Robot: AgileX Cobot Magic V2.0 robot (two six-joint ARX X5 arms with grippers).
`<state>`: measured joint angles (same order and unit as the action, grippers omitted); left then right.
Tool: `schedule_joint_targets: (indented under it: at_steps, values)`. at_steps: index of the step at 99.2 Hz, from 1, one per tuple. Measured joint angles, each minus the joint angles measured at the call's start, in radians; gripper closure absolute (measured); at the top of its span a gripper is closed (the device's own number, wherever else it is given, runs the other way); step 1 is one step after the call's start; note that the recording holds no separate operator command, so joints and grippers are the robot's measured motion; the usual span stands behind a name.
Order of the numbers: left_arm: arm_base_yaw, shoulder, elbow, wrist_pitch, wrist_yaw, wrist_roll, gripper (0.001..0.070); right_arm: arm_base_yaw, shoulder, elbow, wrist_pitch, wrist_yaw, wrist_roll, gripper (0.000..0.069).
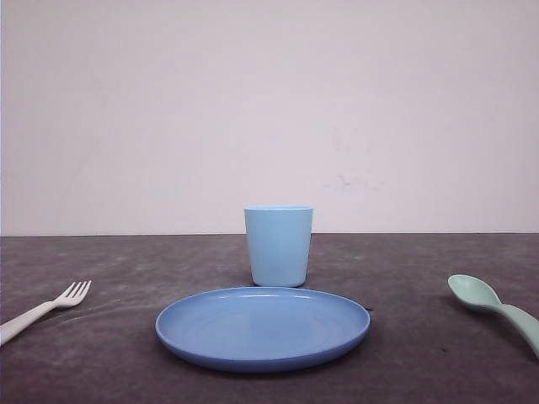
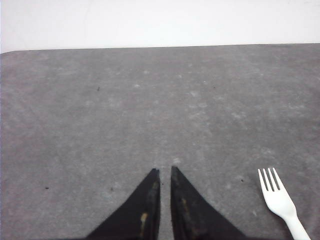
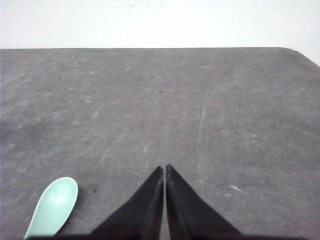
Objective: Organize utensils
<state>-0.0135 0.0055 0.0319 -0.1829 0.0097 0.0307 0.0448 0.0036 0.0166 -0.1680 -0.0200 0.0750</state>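
Grey, scuffed tabletop (image 1: 421,353) all around, and both arms sit low over it; the left gripper (image 2: 165,171) has its black tapered fingers (image 2: 147,200) drawn almost tip to tip, a thin slit between them, nothing clamped; the right gripper (image 3: 164,168) matches it, tips pinched together over bare mat, empty as well. Now the utensils: the white fork (image 2: 280,202) lies flat just off to one side of the left pincer's tips, apart from them, four slim tines pointing away toward the far edge, smooth matte plastic; the mint-green spoon (image 3: 54,206) lies beside the right pincer on the side facing the centre, its oval bowl hollow-up and glossy, near but not touching. In the front view the fork (image 1: 46,309) and spoon (image 1: 493,305) flank the round blue plate (image 1: 263,358), a shallow dish with a raised rim, and the light blue cup (image 1: 279,246) stands upright just behind it, tapered and open-topped. My read: each arm is parked next to its own utensil, one piece per side, so nothing is picked up yet; the cup looks the likely holder, though that is a guess.
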Motion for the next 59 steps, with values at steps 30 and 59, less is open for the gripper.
schedule_joint_targets:
  at_steps: [30, 59]
  values:
    - [0.0, 0.0, 0.0, 0.0, 0.0, 0.0, 0.0697, 0.0, 0.0, 0.0, 0.0, 0.0, 0.0, 0.0683]
    - [0.0, 0.0, 0.0, 0.0, 0.0, 0.0, 0.0697, 0.0, 0.0, 0.0, 0.0, -0.013, 0.009, 0.0683]
